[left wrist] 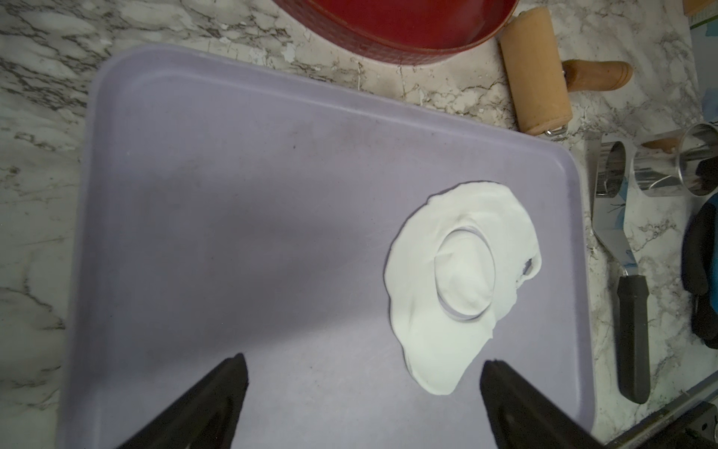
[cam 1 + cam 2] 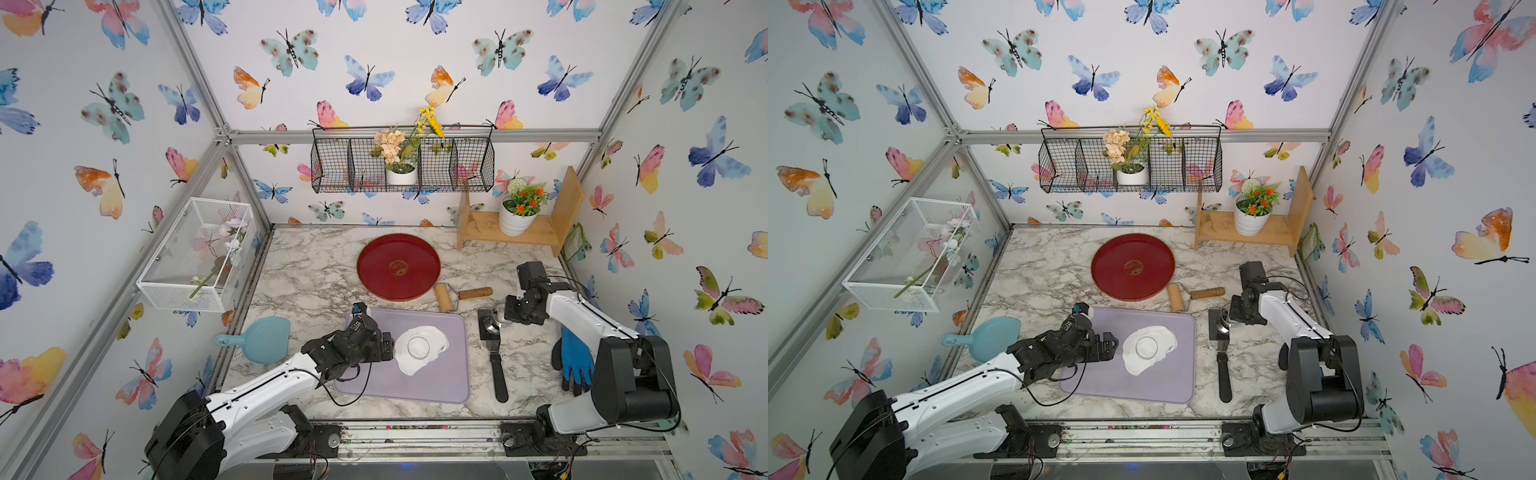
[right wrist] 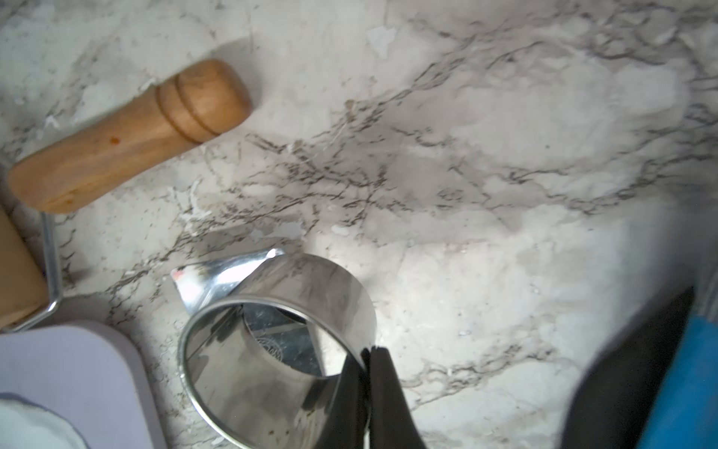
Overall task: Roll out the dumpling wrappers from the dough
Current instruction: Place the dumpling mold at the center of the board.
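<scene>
Heads up on a few things that could bite you here. Nearest the tabletop's front edge, your left hand [image 1: 365, 363] is spread wide and empty, low over the mat [image 2: 399, 386], with its tips near the dough [image 1: 427, 350]. The dough lies on the mat's right half. One wrapper [image 1: 466, 280] is cut into it but sits in the sheet, not lifted out.

That's my main worry. Go in for the disc with bare fingers and the soft sheet probably comes along, or the disc stretches and tears. Part of the cut line looks faint, so it may not be cut clean through. The dough could also stick and drag the mat.

Off the mat's right edge, your right hand [image 3: 365, 359] is clenched on the cutter [image 3: 303, 280], pinching only its thin wall over the spatula [image 2: 498, 374] blade. I can't tell if they touch. A grip like that can swivel or slip, and a drop would knock the spatula.

Farther back, the roller [image 2: 444, 297] lies right by the tray [image 2: 399, 266] rim, toward the far edge. A carry to the tray could bump it and send it rolling.
</scene>
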Motion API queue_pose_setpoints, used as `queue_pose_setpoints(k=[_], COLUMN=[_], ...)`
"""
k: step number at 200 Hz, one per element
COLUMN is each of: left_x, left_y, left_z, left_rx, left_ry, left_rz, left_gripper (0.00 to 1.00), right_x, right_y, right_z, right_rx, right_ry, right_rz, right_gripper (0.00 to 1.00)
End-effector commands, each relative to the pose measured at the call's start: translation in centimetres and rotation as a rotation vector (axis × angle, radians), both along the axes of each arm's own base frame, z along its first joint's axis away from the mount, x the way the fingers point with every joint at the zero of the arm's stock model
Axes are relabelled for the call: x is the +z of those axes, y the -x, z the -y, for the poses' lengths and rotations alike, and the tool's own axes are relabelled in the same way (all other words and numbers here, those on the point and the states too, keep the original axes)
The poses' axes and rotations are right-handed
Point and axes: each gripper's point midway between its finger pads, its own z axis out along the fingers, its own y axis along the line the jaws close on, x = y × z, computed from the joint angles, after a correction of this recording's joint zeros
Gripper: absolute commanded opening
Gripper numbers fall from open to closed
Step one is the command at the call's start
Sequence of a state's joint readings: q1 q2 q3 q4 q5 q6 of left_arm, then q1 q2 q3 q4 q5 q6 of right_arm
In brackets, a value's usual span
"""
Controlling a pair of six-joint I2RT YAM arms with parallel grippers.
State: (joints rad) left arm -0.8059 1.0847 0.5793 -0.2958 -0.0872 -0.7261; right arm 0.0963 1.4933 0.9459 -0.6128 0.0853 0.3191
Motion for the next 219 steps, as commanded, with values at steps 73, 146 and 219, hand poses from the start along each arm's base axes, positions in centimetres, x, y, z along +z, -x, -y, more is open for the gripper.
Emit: queue_pose_setpoints(k=[73,146,219], left_x=[-0.7,-1.0,-1.5], left_y=[0.0,0.8,1.7], left_z=[0.4,0.8,1.5], left_rx=[-0.026,-0.075,-0.125], left_ry=[-0.001,0.013,0.032], left_rz=[-0.021,-0.043,-0.087], left_gripper=[0.99,0.98,0.93], right_x=[-0.6,-1.7,6.6], right_y=[-3.4,-3.5,-5.1], right_z=[4.0,4.0,2.1], right_rx=[-0.102,-0.105,-0.019], right_ry=[-0.060,-0.065,-0.159], right_rz=[0.026,-0.018,0.192], right_gripper=[0.02,0.28,0.44])
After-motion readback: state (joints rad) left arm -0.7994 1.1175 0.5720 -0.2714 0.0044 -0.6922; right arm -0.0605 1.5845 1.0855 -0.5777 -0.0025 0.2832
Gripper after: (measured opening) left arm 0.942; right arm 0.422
